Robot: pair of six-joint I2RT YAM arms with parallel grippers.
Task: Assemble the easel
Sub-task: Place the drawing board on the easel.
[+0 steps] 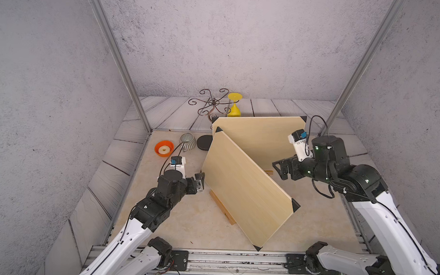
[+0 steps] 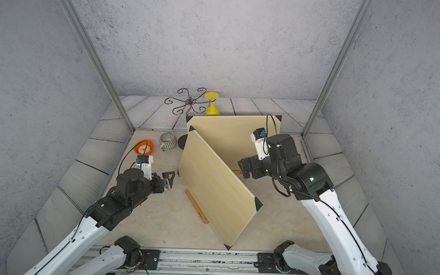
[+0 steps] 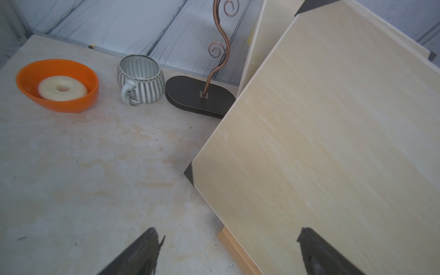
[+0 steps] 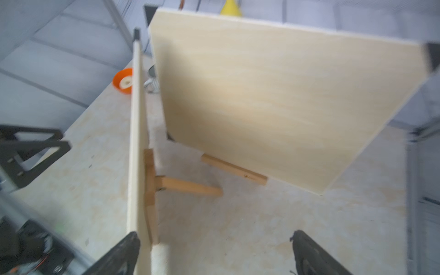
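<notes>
Pale wood filled the middle of both top views. The front board (image 1: 247,192) stood on edge, slanting from upper centre down to lower centre. Its bottom edge sat on an easel (image 1: 222,208), whose ledge poked out on the left. The rear board (image 1: 261,137) stood across the upper centre on a second easel (image 4: 234,169). Their corners came close at upper centre; I could not tell whether they touched.

My left gripper (image 1: 199,180) hovered just beside the front board's left corner, jaws wide, gripping nothing. My right gripper (image 1: 278,168) sat in the wedge between the boards, also spread wide. In the right wrist view one finger (image 4: 123,247) was just beside the front board's thin edge without clamping it.

I had bare table (image 1: 176,217) to move over at lower left, between the left arm and the front board, and another patch to the lower right of that board.

At centre left, an orange bowl (image 1: 158,151) held a pale ring (image 1: 164,149). A striped mug (image 1: 188,141) stood just beside the bowl. Next to the mug was the dark base of a wire stand (image 1: 204,142), partly hidden behind the front board.
</notes>
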